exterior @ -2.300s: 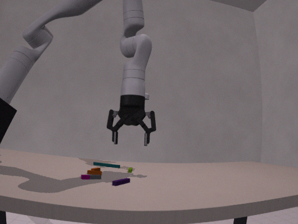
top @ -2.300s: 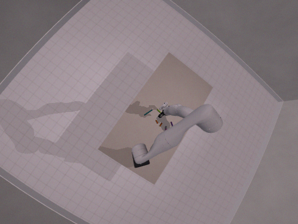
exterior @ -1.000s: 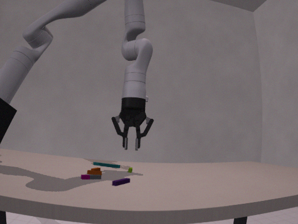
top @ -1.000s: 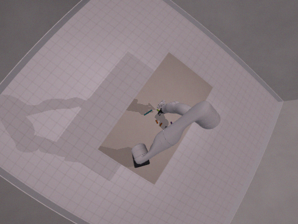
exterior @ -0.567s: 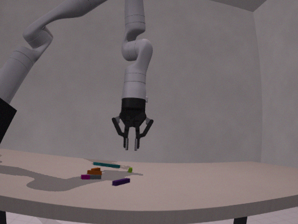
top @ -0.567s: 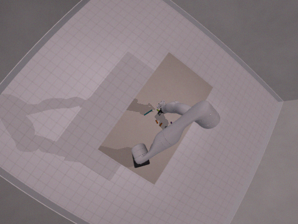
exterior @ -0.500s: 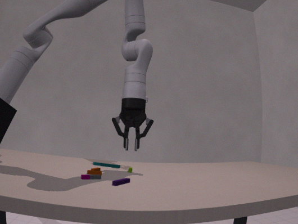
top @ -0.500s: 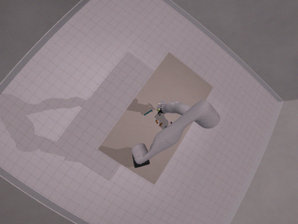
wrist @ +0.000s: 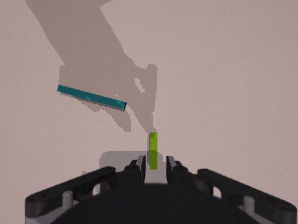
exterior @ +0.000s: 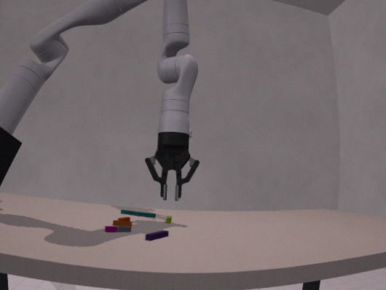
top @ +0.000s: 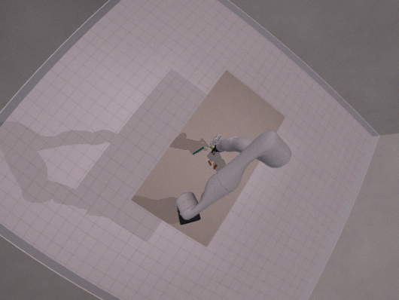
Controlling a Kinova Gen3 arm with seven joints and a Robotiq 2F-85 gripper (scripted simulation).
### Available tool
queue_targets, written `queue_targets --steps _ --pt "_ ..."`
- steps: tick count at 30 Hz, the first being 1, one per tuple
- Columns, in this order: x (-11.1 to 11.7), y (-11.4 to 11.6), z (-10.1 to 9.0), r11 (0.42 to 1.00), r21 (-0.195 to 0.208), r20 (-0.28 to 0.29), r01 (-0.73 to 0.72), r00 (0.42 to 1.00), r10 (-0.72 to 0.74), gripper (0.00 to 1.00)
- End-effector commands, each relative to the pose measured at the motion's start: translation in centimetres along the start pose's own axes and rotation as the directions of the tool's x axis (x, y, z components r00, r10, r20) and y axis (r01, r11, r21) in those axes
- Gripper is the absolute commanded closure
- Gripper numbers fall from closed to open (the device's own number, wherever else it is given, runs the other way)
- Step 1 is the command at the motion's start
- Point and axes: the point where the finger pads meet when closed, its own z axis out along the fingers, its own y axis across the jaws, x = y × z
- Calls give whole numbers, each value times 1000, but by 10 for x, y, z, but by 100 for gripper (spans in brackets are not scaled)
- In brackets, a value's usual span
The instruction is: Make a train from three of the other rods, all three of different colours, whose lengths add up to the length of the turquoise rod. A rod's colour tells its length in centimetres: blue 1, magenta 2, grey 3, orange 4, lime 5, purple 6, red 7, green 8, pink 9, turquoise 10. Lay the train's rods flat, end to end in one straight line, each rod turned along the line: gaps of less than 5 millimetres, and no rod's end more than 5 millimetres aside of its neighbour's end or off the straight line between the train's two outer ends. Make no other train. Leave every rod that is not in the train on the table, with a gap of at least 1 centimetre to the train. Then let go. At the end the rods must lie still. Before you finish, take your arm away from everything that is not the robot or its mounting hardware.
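My pincer (exterior: 170, 197) hangs narrowed and empty high above the lime rod (wrist: 153, 149); I should descend straight, fingers straddling its sides squarely, before squeezing.

Turquoise rod (exterior: 138, 213): longest, flat on the table, below the gripper (exterior: 170, 197) and off to its left in the exterior view; in the wrist view it lies slanted, ahead-left of the fingers. Lime rod (exterior: 168, 219): flat, almost straight under the gripper, seen nearly end-on from the exterior; in the wrist view it lines up between the fingers, pointing away, just beside the turquoise rod's near end but apart. Purple rod (exterior: 156, 235): flat, below the gripper, nearer the exterior camera. Orange rod (exterior: 122, 221), magenta rod (exterior: 111, 229) and grey rod (exterior: 124, 229): clustered lower left of the gripper; magenta and grey end to end, touching; orange just behind them.
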Motion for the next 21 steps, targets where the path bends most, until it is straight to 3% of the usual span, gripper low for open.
queue_targets --steps 1,21 --pt "4 1 7 1000 -1 -5 1 1000 -1 76" --pt "4 1 32 1000 -2 -5 1 1000 -1 76"
